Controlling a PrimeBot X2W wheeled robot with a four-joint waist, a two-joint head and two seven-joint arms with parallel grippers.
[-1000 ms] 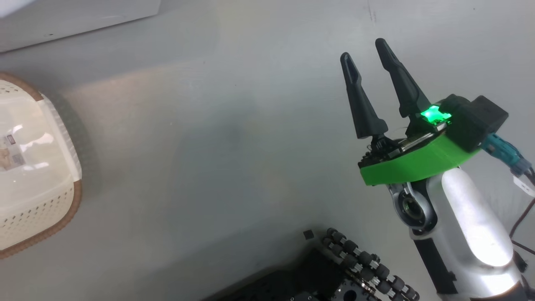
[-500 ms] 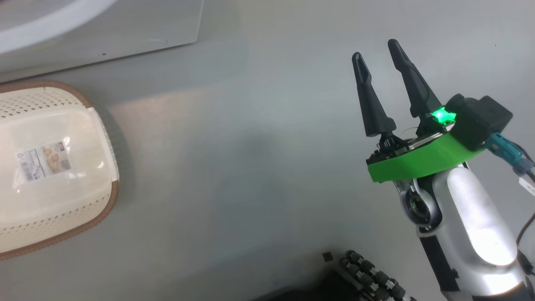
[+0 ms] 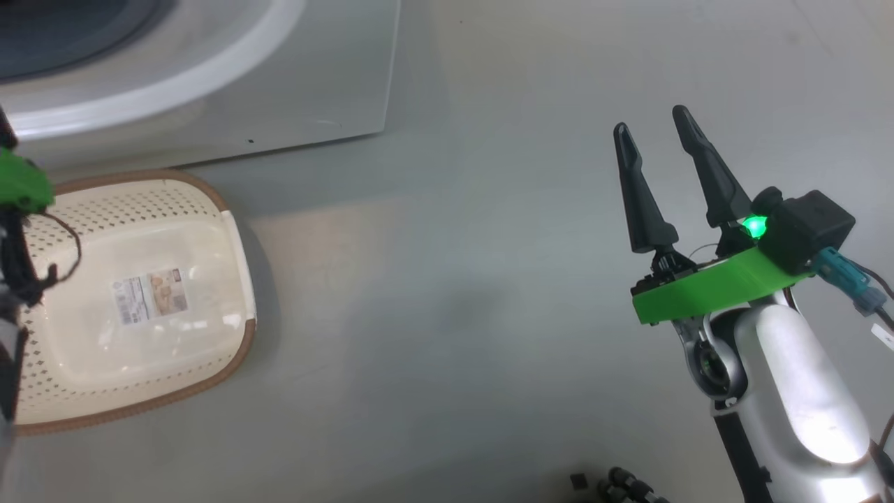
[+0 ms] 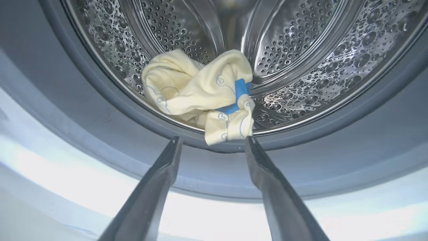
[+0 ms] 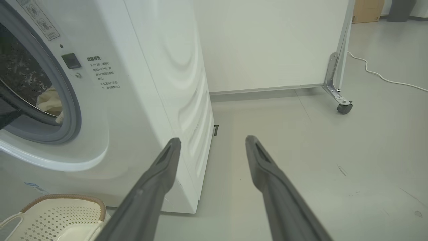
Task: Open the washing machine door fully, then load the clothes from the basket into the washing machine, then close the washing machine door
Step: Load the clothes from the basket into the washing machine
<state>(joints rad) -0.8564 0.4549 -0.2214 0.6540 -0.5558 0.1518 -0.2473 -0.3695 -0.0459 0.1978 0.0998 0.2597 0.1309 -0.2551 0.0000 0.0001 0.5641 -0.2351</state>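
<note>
Left gripper (image 4: 212, 140): spread wide, holding nothing, tips just outside grey gasket (image 4: 100, 110), pointed at clothes (image 4: 200, 93). Cream bundle w/ blue bit, lying at front lip of steel drum (image 4: 301, 50), one end drooping over edge. Right gripper (image 3: 651, 122): also wide, empty, above floor (image 3: 454, 314), well right of washing machine (image 3: 314, 84). Basket (image 3: 126, 202) on floor just in front of machine, label on base showing.

Dark tapered fingers (image 3: 642, 202) on right gripper (image 3: 649, 120); green mount (image 3: 705, 286), silver forearm (image 3: 803, 391), teal connector (image 3: 838, 269).

clothes (image 4: 197, 97) in washing machine (image 5: 150, 83) | basket (image 3: 140, 202) on floor (image 3: 454, 314) before washing machine
</note>
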